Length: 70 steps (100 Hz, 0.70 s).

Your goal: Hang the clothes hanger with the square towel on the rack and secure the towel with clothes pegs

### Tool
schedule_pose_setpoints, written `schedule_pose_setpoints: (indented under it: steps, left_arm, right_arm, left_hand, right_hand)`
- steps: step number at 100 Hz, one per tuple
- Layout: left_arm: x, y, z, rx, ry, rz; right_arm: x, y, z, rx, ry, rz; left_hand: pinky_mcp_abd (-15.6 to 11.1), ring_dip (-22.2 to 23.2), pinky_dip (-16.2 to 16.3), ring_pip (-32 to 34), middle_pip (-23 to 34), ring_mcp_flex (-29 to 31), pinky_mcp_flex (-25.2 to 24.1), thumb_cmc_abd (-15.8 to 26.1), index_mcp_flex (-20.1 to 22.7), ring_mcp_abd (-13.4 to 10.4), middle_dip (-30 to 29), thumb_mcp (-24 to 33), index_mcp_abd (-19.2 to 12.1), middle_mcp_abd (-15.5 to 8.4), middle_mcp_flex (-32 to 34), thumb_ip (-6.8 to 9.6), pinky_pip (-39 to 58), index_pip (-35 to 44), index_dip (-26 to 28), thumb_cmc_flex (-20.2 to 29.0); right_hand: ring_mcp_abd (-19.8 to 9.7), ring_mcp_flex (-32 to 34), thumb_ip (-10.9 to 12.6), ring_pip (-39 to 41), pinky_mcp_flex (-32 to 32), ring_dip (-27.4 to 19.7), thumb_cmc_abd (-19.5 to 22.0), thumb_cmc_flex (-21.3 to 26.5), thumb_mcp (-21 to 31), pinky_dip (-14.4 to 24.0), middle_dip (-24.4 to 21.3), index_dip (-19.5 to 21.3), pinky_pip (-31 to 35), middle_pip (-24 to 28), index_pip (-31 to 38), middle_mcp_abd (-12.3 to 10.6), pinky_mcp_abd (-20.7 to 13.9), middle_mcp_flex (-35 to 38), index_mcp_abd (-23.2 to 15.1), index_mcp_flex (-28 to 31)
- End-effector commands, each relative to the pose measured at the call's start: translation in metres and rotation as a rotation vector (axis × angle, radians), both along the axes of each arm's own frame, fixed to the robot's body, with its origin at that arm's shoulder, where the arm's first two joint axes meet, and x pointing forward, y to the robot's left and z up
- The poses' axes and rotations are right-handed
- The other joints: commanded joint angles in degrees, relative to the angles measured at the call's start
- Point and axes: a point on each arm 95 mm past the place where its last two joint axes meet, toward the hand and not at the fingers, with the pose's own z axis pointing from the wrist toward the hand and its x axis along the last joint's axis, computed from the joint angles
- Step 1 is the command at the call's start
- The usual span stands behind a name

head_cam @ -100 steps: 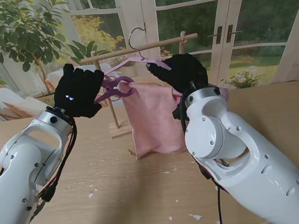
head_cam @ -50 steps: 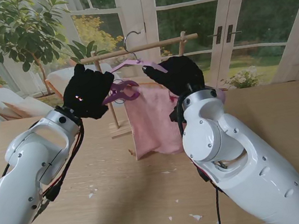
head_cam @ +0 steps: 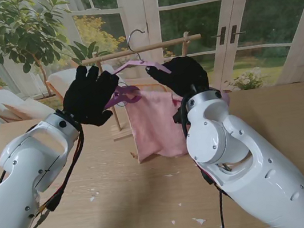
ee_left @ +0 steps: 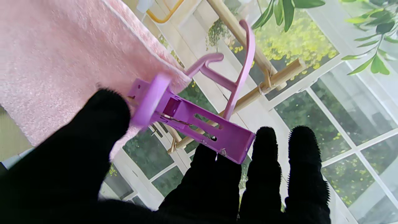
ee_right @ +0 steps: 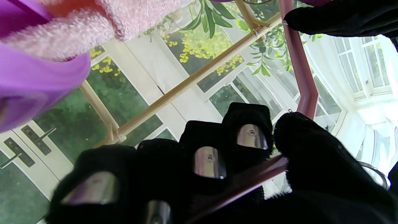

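Pink towel (head_cam: 152,122) hangs on purple hanger (head_cam: 143,64), hanger hook in front of the wooden rack (head_cam: 142,49) bar. Left hand (head_cam: 87,95) is letting go of a purple peg (ee_left: 186,116) at the towel's left top corner, thumb and fingers spreading apart. Right hand (head_cam: 185,74) is closed around the hanger's right arm. Rack stands on the surface (head_cam: 131,204), behind the towel.

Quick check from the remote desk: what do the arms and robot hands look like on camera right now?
Both arms are glossy white shells with rounded joints and small dark screw dots. Black cables run along the left arm and hang under the right arm. The left robot hand and right robot hand wear fuzzy black gloves; the right wrist view shows shiny metal plates on the fingertips.
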Motion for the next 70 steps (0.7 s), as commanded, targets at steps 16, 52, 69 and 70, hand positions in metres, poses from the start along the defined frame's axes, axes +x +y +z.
schedule_pose_setpoints:
  steps: [16,52,69,70]
  left_arm:
    - [-0.007,0.004,0.002,-0.074,0.051,0.028]
    - [-0.032,0.036,0.012,-0.436,0.168,0.114]
    - [-0.047,0.057,0.003,-0.699,0.36,0.181]
    - [-0.048,0.058,0.002,-0.718,0.377,0.185]
  right_arm:
    - [-0.001,-0.001,0.002,0.016,0.011,0.0]
    - [0.002,-0.012,0.0,0.017,0.029,-0.027]
    - [0.005,-0.018,-0.005,0.009,0.057,-0.036]
    - [0.005,-0.019,-0.006,0.009,0.06,-0.036]
  left_hand:
    - [3.87,-3.17,-1.39,-4.08,-4.0,-4.68,-2.17,5.01,-5.14,1.48,-3.44,-2.59,3.48,0.15,-5.72,-0.18,-4.0,-10.12,-4.59,-10.96]
    - [6.21,-3.79,-1.62,-5.19,-4.78,-4.24,-3.19,8.17,-1.29,2.57,-4.16,-8.82,3.18,0.9,-3.02,0.68,-6.48,-10.94,-4.86,-7.53]
    - [7.23,-3.49,-0.71,-5.14,-4.06,-2.21,-3.69,9.71,2.83,3.9,-3.47,-11.02,2.67,1.9,1.03,2.34,-6.65,-8.48,-4.04,-1.62]
    - [7.09,-3.55,-0.66,-5.45,-4.47,-2.38,-4.0,9.6,2.9,4.0,-3.6,-11.02,2.73,2.06,1.04,2.55,-6.94,-8.56,-4.13,-1.09]
  right_hand:
    - [-0.55,-0.2,4.65,9.56,3.13,4.09,6.38,1.74,1.42,60.23,0.15,2.1,11.29,5.19,1.15,3.35,-11.48,6.09,0.5,3.81]
    - [-0.59,-0.19,4.69,9.57,3.12,4.14,6.42,1.78,1.44,60.29,0.12,2.08,11.29,5.25,1.17,3.35,-11.47,6.09,0.45,3.85]
    - [-0.61,-0.19,4.69,9.55,3.12,4.15,6.31,1.75,1.42,60.33,0.11,2.08,11.29,5.26,1.17,3.35,-11.49,6.09,0.45,3.85]
    - [-0.62,-0.19,4.7,9.55,3.12,4.15,6.31,1.76,1.42,60.33,0.11,2.08,11.29,5.26,1.17,3.35,-11.49,6.09,0.45,3.85]
